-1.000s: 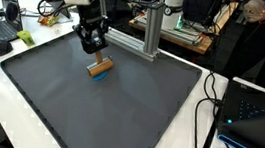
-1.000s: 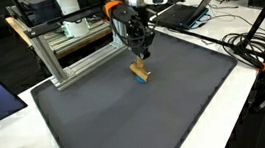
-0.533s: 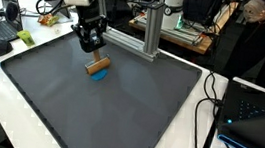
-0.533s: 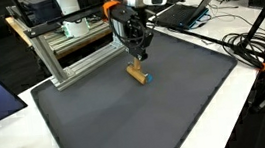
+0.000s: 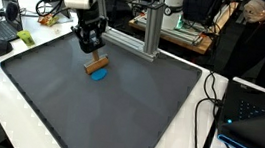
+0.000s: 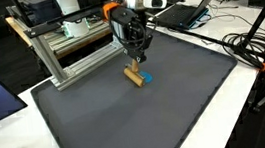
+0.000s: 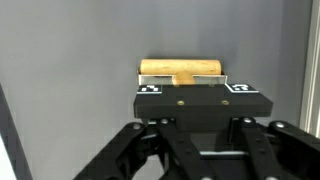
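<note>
Wood-coloured and short, the bar (image 7: 183, 68) sits crosswise just ahead of the gripper (image 7: 185, 92) in the wrist view. A small stub runs back from its middle into the jaws, which are clenched on it. In both exterior views the gripper (image 5: 95, 56) hangs nose-down from the arm, with the bar (image 5: 96, 68) right under its fingertips.

The bar is low over the dark grey mat (image 5: 118, 113) that covers the desk. It is in the half of the mat nearer the edge where the aluminium frame (image 6: 70, 56) stands, and well apart from the other three edges and from every corner. A small blue piece (image 6: 146, 78) shows just beside the bar (image 6: 133, 76) flat on the mat. It is a separate thing, not part of the bar. The views do not show whether the bar touches the mat or rides just above it.

As for progress, the grasp is made and looks firm and centred, so the picking-up part reads as done. The bar has not been set free, and nothing here marks a place for it.
</note>
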